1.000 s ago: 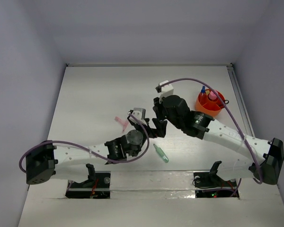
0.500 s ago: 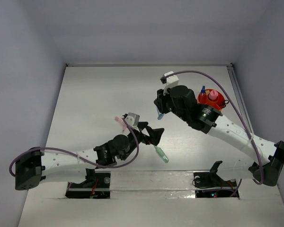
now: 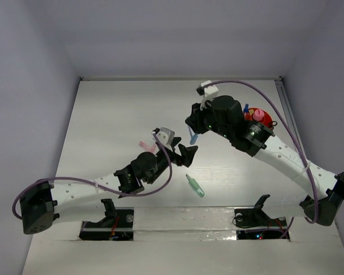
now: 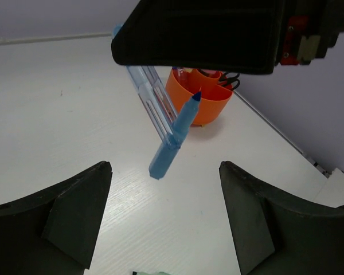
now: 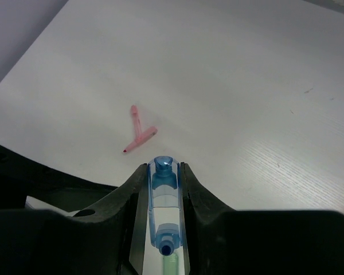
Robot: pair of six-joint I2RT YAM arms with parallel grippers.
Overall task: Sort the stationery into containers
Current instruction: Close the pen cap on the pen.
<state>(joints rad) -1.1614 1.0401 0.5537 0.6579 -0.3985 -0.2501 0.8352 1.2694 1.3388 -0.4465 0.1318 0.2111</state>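
Likely blue marker [image 3: 192,139] in right gripper [image 3: 191,132]

White, rounded link shells on left arm [image 3: 86,192] and right arm [image 3: 286,162], dotted with small dark screw holes, black motor housings [image 3: 139,171] at the joints, blocky black bases [image 3: 37,207]. Thin purple cable [image 3: 241,82] looped outside each arm up to a small white camera block [image 3: 205,89] at the wrist. Matte black wedge-shaped fingers [image 4: 74,212] at the left wrist; red fitting [image 4: 298,26] tucked into the right wrist's black casing.
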